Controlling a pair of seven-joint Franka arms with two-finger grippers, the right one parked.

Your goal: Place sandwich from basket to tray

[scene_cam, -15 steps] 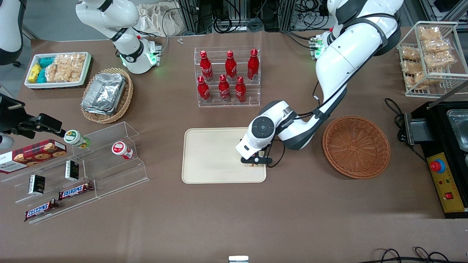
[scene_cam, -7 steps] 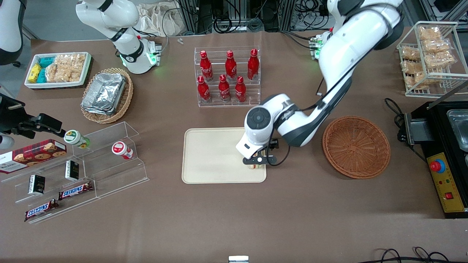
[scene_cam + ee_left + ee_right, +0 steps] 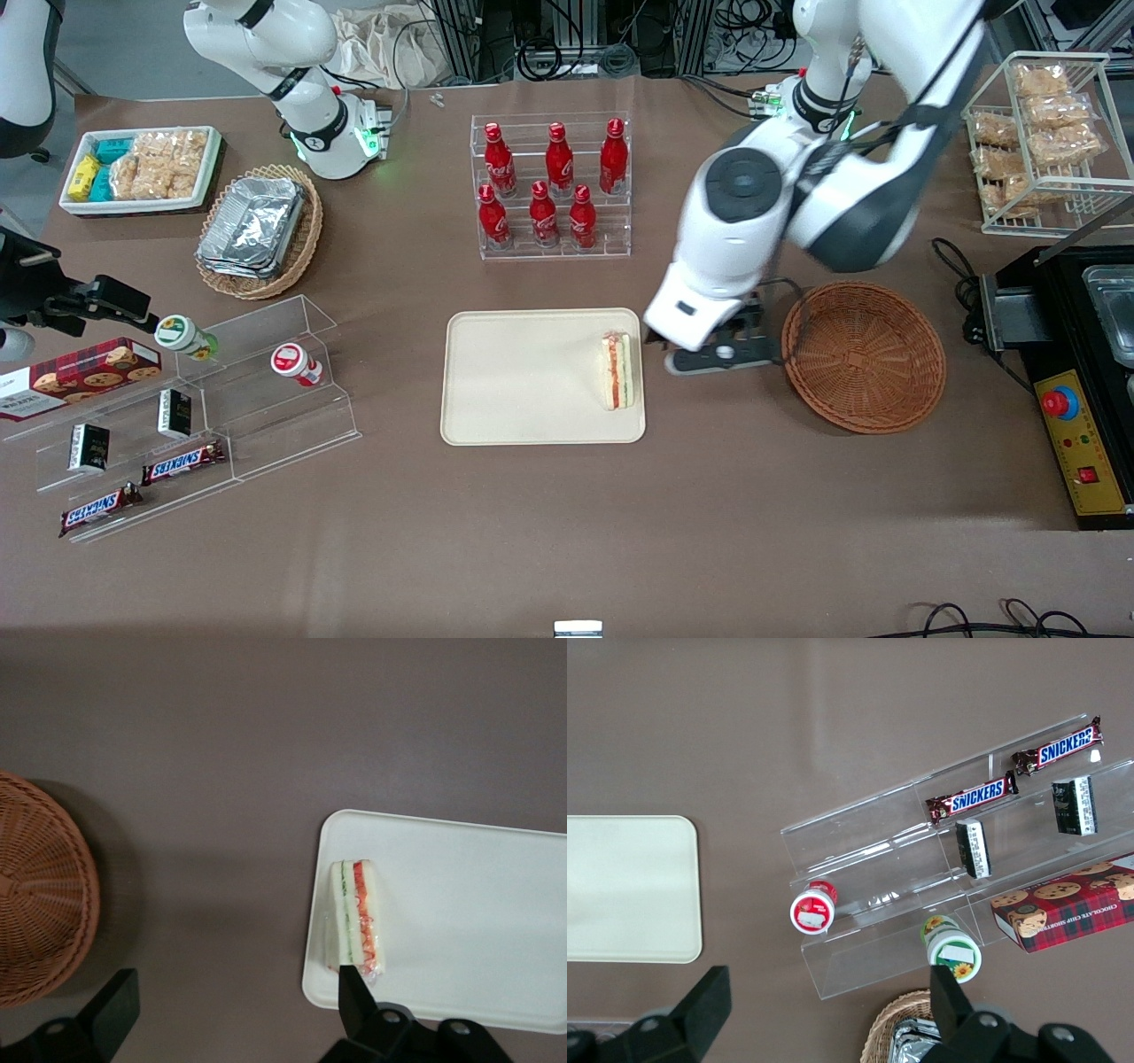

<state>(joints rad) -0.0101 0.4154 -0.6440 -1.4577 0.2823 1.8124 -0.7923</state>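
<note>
On the tray point(image 3: 523, 390) the sandwich point(image 3: 617, 370) lies near its edge; the tool point(image 3: 719, 354) hovers released between tray and basket point(image 3: 864, 356).

6 red bottles point(image 3: 551, 188) | 2 Snickers bars point(image 3: 142, 484) | cookie box point(image 3: 78, 376)

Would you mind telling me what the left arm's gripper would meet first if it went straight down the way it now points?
Probably bare table: the open gripper hangs above the strip between the tray and the basket, though height is unclear.
</note>
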